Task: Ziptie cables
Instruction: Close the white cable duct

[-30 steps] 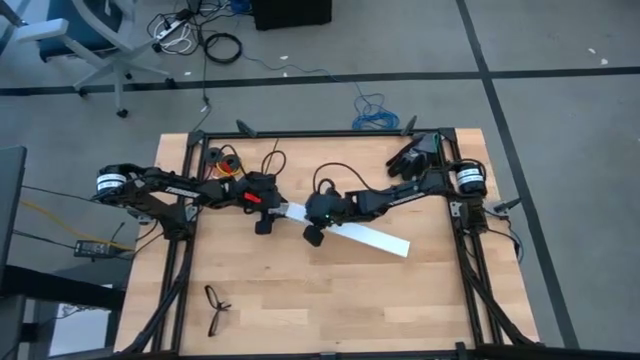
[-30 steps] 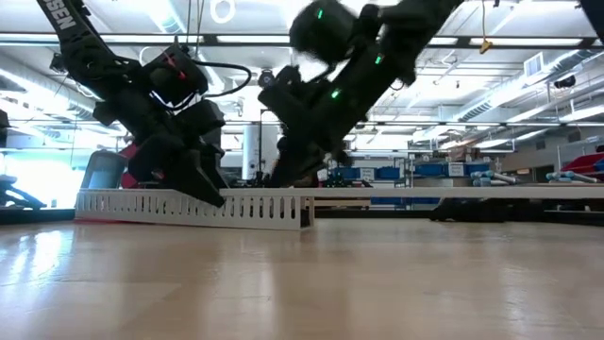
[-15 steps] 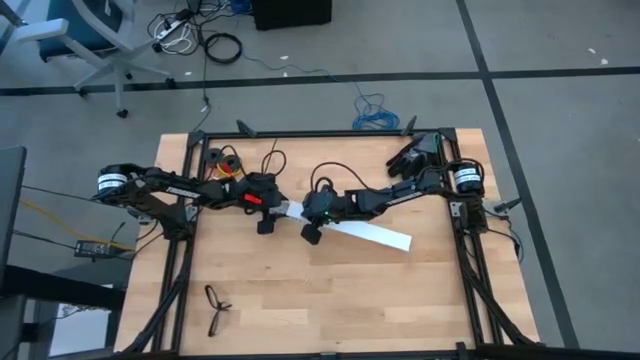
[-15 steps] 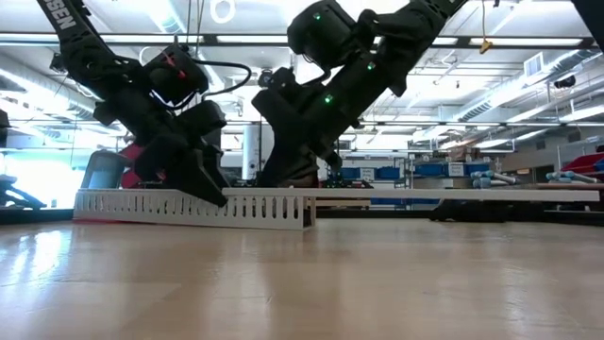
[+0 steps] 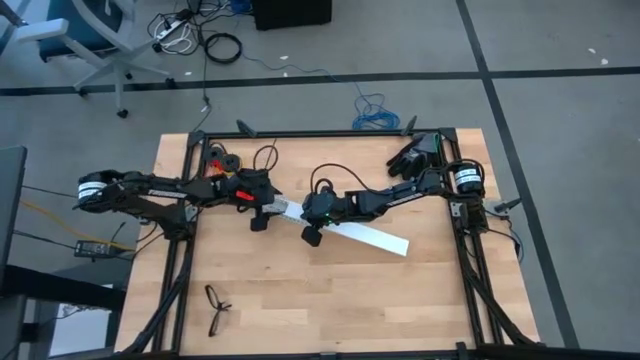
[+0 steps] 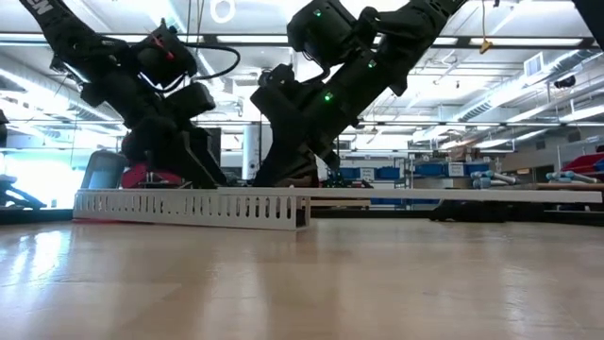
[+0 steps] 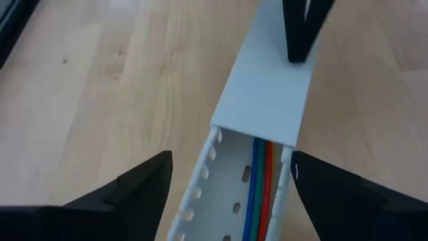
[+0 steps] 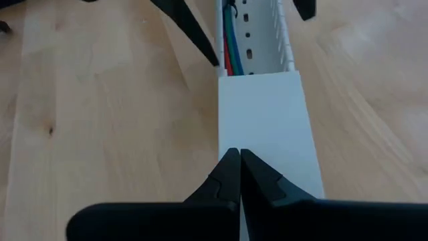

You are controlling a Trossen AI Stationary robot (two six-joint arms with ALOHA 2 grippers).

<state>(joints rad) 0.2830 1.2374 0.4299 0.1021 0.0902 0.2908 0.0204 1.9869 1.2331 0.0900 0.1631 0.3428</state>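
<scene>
A white slotted rail lies slantwise on the table's middle, with a smooth white cover over only its right part and on past its end. Blue, green, red and orange cables lie in its uncovered left end. My left gripper is open, one finger on each side of that end, with a gap to the rail's walls. My right gripper is shut, tips on the cover close to the cover's left end. In the high view the left gripper and right gripper stand close together. No straight black ziptie shows. My right gripper presses its shut fingertips down on the top face of the white cover, a short way back from the cover's left end. The fingers come slanting down from the table's right and lie along the rail. The rail rests flat on the table; the cover lies on top of it and juts out above the table.
A red and yellow wire with black spools sits at the far left corner. A thin black looped piece lies near the near left edge. A dark clump sits by the right arm's base. Bare wood spreads toward the near edge.
My left arm has drawn back toward the table's left. In the low view its fingers have risen from their slant against the rail and stand more upright. My right gripper slid a little leftward along the cover. The rail stayed where it was.
</scene>
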